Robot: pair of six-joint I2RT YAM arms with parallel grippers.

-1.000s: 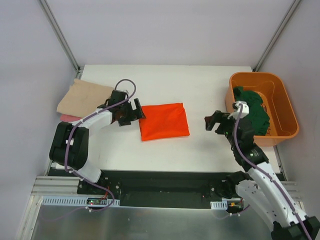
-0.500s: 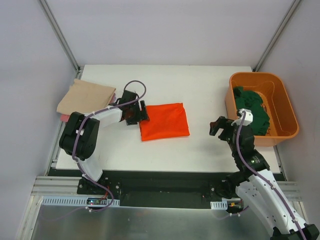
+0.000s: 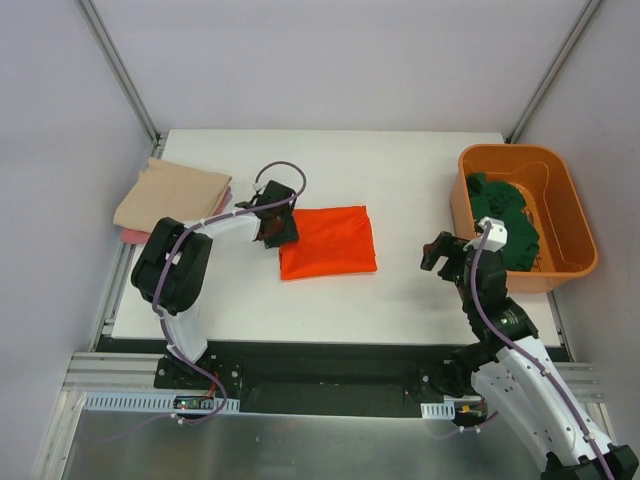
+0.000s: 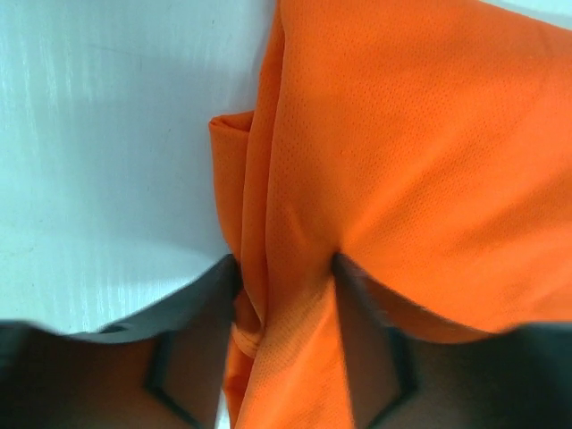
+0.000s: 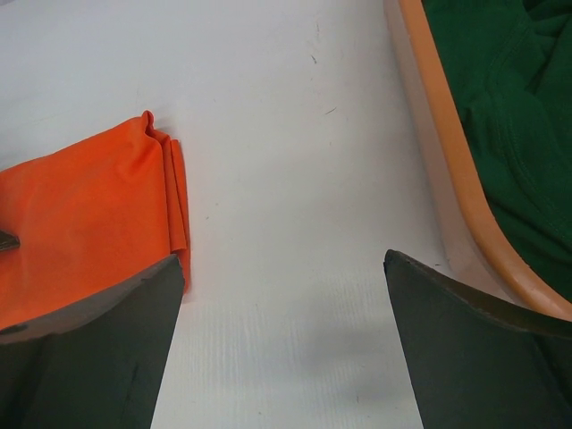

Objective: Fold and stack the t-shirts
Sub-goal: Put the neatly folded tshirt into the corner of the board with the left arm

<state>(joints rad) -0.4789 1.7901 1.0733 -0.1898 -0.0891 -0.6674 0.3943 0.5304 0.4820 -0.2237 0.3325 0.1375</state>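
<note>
Bright orange folded cloth t-shirt (image 3: 328,241) lies mid-table, left gripper (image 4: 284,286) closing on its bunched left edge, right gripper (image 5: 284,268) spread empty near the right edge; likely risk: thin pinch slips or layers unfold when dragged toward the beige folded shirt (image 3: 172,193) at the far-left corner.

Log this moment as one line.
left tool: closing on orange t-shirt edge | right tool: open, empty, near bin | green t-shirt: in bin

overhead plus wrists, sharing orange shirt (image 3: 328,242)
</note>
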